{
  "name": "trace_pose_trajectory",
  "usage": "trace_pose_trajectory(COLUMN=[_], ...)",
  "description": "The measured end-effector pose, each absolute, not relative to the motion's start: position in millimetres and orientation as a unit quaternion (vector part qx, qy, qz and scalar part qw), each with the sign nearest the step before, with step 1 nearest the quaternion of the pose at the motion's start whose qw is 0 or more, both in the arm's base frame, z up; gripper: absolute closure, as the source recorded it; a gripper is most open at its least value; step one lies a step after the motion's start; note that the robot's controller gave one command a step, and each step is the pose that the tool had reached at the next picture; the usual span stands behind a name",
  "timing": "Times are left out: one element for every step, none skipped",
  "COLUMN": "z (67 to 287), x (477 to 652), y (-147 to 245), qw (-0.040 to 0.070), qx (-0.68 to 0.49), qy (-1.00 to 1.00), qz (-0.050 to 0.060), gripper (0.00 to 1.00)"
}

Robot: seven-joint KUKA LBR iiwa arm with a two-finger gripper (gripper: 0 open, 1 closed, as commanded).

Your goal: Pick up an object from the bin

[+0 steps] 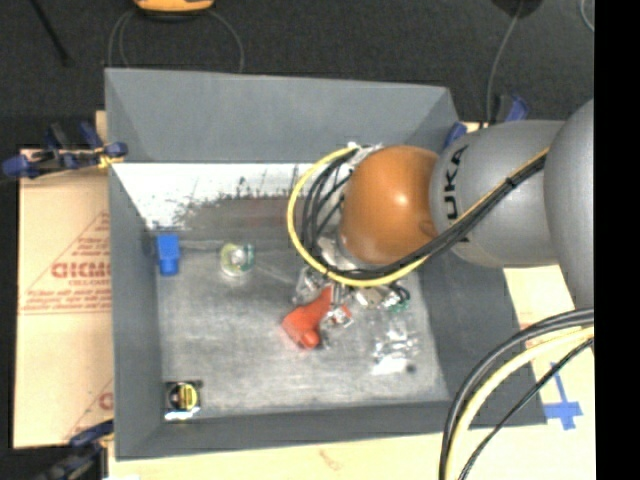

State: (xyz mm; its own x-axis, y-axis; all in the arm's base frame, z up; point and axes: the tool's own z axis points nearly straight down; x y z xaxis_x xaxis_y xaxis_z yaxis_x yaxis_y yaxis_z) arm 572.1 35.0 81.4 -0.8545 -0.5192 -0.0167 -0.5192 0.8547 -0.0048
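My gripper (312,288) reaches down into the middle of the bin, mostly hidden under the arm's orange cover. Directly below it lies a red-orange plastic thing (302,326), whose upper end meets the gripper's metal tip. To the right of that lies a crumpled clear plastic piece (394,352), with a small green-and-clear bit (398,306) above it. Whether anything sits between the jaws is hidden.
A clear round cap-like thing (237,259) and a blue block (167,253) lie at the bin's left back. A small yellow-and-black tape measure (183,397) sits in the front left corner. The arm covers the bin's right back part.
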Motion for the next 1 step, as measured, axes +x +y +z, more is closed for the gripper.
trace_pose_trajectory(z=[247.8], x=[570.5], y=[48.5], qw=[0.006], qx=[-0.316], qy=[0.949], qz=[-0.002], gripper=[1.0])
